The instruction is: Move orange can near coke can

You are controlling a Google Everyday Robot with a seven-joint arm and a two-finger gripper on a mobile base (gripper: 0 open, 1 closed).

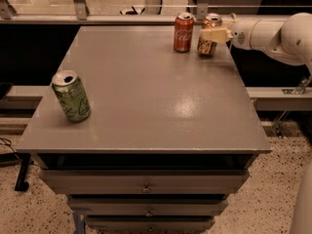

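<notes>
The orange can [208,45] stands upright at the far right of the grey table [146,91], a small gap to the right of the red coke can [183,32], which stands upright near the far edge. My gripper [212,34] reaches in from the right on a white arm and is opening around the orange can's upper half. The can's base looks to be at or just above the tabletop.
A green can [71,96] stands upright near the table's left front corner. The table has drawers [145,184] below its front edge. A rail [122,18] and dark gap run behind the far edge. My white arm [278,33] spans the right side.
</notes>
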